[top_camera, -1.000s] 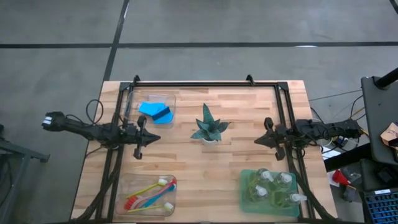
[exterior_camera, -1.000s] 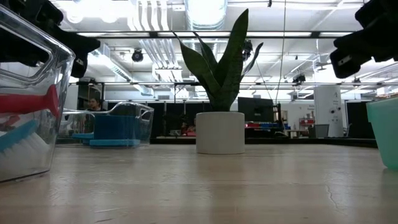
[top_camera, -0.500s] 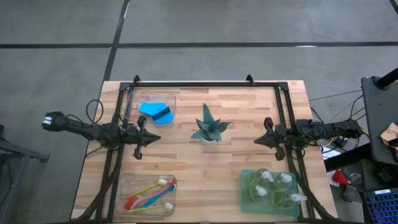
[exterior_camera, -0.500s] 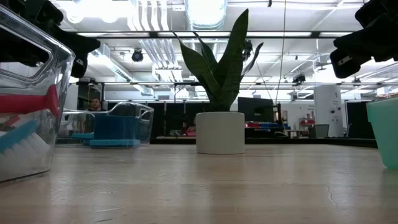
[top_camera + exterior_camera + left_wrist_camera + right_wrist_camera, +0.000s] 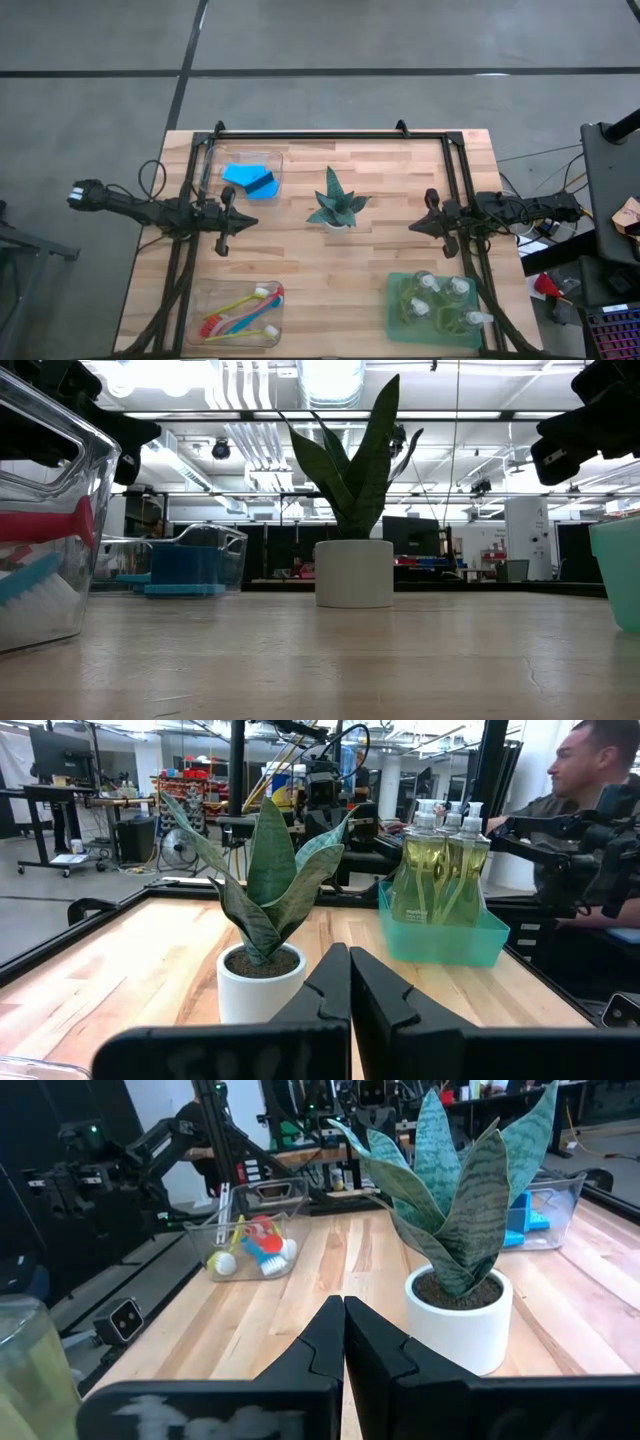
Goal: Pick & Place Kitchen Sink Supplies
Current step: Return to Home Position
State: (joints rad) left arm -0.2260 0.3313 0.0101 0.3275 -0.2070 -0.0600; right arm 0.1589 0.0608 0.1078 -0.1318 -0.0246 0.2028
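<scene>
Homing both arms. The left gripper (image 5: pixel 243 222) and right gripper (image 5: pixel 414 227) flank the spiky green potted plant (image 5: pixel 336 205), both clenched on nothing.

- Far left: the flat blue sponges (image 5: pixel 252 180).
- Near left: the slim long-handled brushes (image 5: pixel 240 312).
- Near right: the clear pump bottles of yellow-green liquid (image 5: pixel 440 300).

I'd ease in slow and level, with no inward swing (the plant's right between the tips).

The grey concrete floor (image 5: pixel 400 40) carries dark straight lines (image 5: pixel 330 72). Behind the wooden table (image 5: pixel 300 260) opens a large workshop hall: bright ceiling lamps (image 5: pixel 330 375) (with white pipes (image 5: pixel 235 390) beside them), a white pillar (image 5: pixel 522 525), a dark desk (image 5: pixel 60 790) and a round floor fan (image 5: pixel 180 845).
</scene>
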